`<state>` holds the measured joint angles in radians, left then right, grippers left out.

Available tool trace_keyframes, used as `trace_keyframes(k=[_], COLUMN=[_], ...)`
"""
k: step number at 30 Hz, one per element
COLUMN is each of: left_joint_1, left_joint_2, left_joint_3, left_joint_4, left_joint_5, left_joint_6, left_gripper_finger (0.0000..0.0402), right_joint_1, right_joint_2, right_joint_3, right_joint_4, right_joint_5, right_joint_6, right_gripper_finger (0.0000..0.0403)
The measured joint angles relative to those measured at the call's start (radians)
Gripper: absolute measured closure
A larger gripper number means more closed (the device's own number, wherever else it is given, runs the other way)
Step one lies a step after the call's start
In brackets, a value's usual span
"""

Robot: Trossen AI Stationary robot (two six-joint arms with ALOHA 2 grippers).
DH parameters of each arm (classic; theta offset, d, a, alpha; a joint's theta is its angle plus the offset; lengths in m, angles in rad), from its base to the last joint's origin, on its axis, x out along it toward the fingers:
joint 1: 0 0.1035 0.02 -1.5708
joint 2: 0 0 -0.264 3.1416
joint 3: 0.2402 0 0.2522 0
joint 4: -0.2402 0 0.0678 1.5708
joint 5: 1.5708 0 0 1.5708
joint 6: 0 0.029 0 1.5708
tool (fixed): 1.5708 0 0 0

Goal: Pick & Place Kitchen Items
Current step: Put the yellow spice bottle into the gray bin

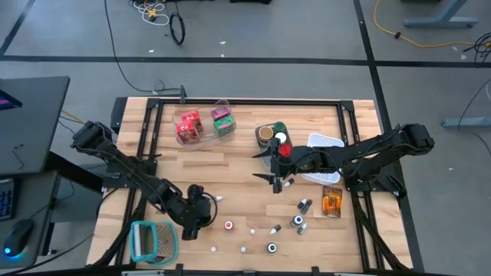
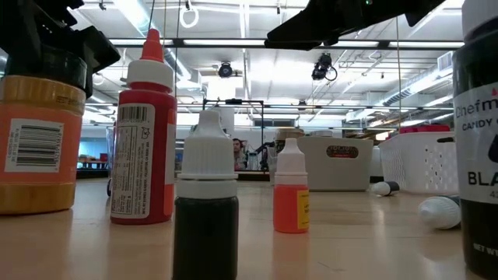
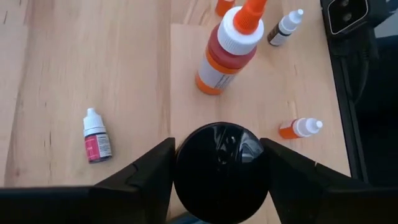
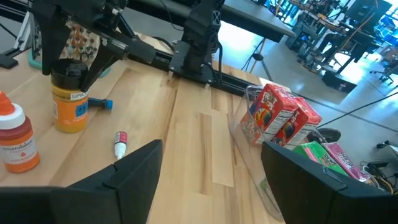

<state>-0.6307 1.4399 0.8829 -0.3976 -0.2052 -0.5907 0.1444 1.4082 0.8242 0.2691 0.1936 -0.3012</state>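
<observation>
My left gripper (image 1: 196, 213) stands near the table's near left corner, shut on a yellow-orange jar (image 4: 69, 102) with a black cap; the gripper hides the jar in the high view. Beside the jar stand a red squeeze bottle (image 3: 227, 50) and small dropper bottles: a pink one (image 3: 97, 135), an orange one (image 3: 300, 127) and a dark one (image 3: 286, 28). More small bottles (image 1: 298, 222) and a brown jar (image 1: 331, 202) lie toward the near right. My right gripper (image 1: 272, 166) hangs open above the table's middle with nothing between its fingers (image 4: 134, 168). My left gripper holds the jar by its black cap (image 3: 221, 158), pinched between the two fingers (image 3: 152, 168), one on either side. The fingers come from above, pointing down. The jar is upright, and its base (image 2: 31, 206) appears to rest on the table.
A clear bin (image 1: 203, 123) with red and green packets sits at the far left. A grey bin (image 1: 270, 136) with jars and a white bin (image 1: 326, 142) lie under the right arm. A teal-framed grater (image 1: 153, 240) stands at the near left corner. Bare wood (image 1: 230, 180) separates the two grippers.
</observation>
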Motion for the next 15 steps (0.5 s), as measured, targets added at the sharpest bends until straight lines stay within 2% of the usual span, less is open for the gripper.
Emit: trace_keyframes(k=[5,10,15], left_joint_1=[0.023,0.097,0.197], left_joint_2=[-0.002,-0.04,-0.087], left_joint_3=[0.006,0.072,0.15], left_joint_4=[-0.015,-0.12,-0.127], left_joint_5=[-0.083,-0.086,-0.088], left_joint_6=[0.0,-0.005,0.117], left_gripper_finger=[0.0179,0.018,0.0181], right_joint_1=[0.0,0.001,0.001], right_joint_2=[0.0,0.0,-0.016], right_joint_3=[0.0,0.0,0.0], right_joint_4=[0.011,-0.015,-0.11], right_joint_5=[0.013,0.155,0.191], right_joint_6=[0.0,0.007,0.06], right_gripper_finger=[0.0119,0.0119,0.0119])
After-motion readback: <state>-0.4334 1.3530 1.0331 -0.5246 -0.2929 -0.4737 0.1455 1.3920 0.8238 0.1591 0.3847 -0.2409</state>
